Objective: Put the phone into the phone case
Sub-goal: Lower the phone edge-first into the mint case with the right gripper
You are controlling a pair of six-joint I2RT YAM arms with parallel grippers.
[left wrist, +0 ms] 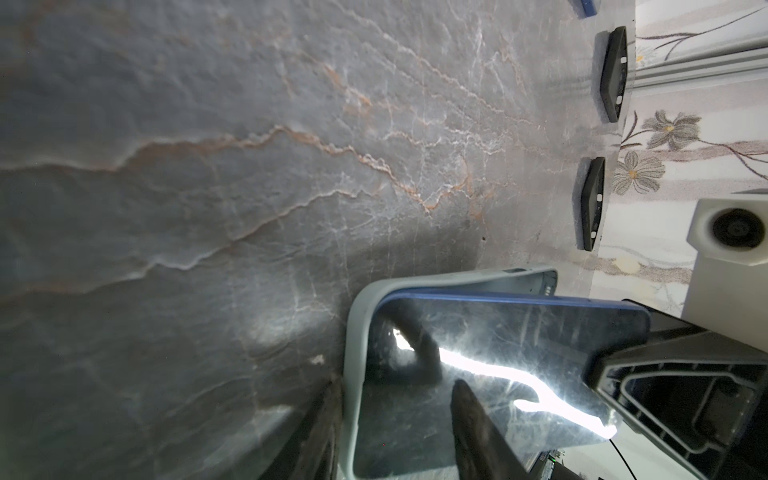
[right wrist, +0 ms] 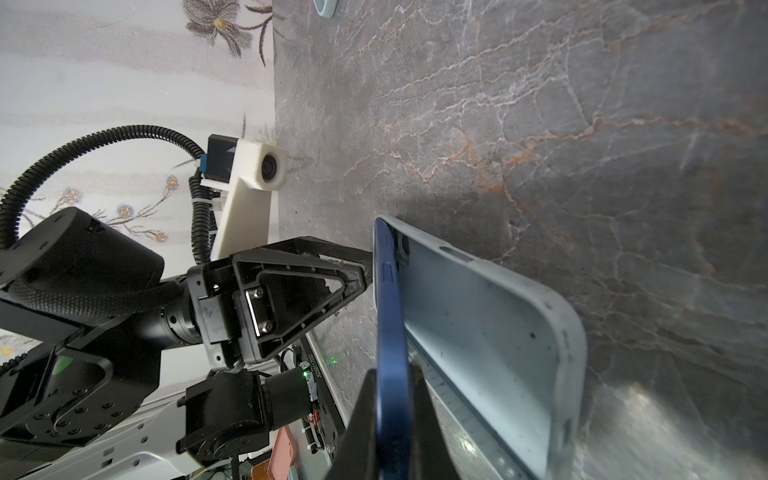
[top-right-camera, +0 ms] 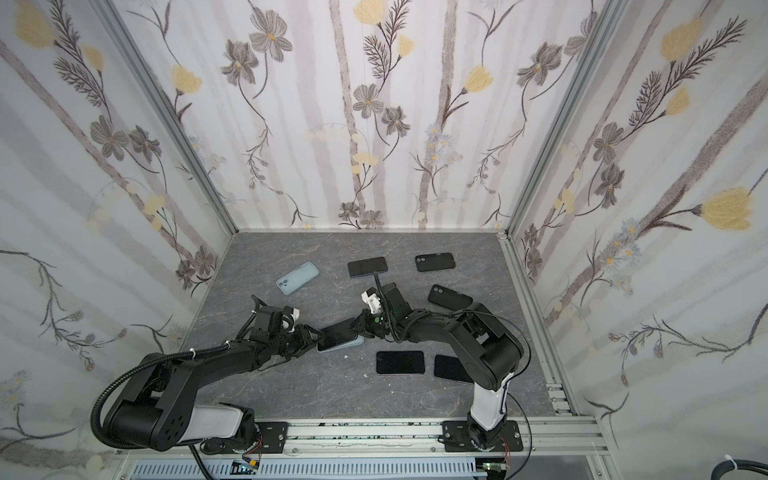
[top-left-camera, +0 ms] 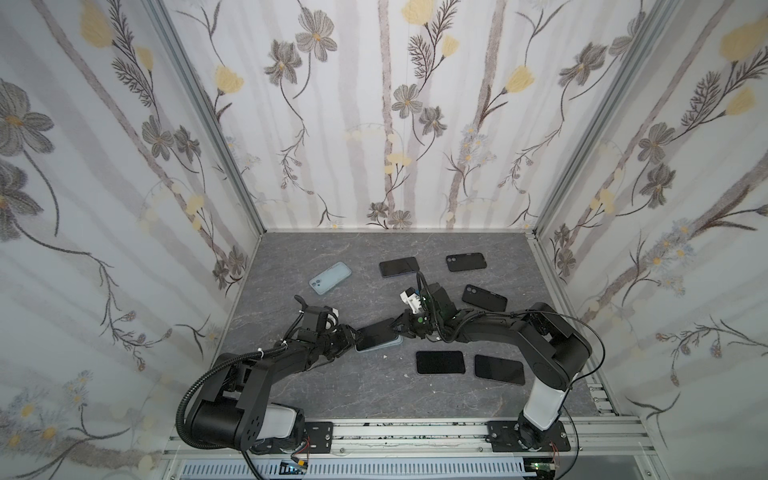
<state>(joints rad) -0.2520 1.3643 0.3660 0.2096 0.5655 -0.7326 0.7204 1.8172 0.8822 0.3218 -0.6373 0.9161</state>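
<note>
Phone point(right wrist: 390, 324) mid-worktop point(top-left-camera: 332, 395), angled into pale phone case point(right wrist: 490, 332). End by left pincer point(top-left-camera: 352, 336) sits down in case, other end tilted up clear of it. Right pincer point(top-left-camera: 400, 328) clamped tight on raised phone edge. Left pincer roughly half open, astride case rim: one finger point(left wrist: 328, 428) outside, other over screen. Squeezing or not, can't tell tbh.
</note>
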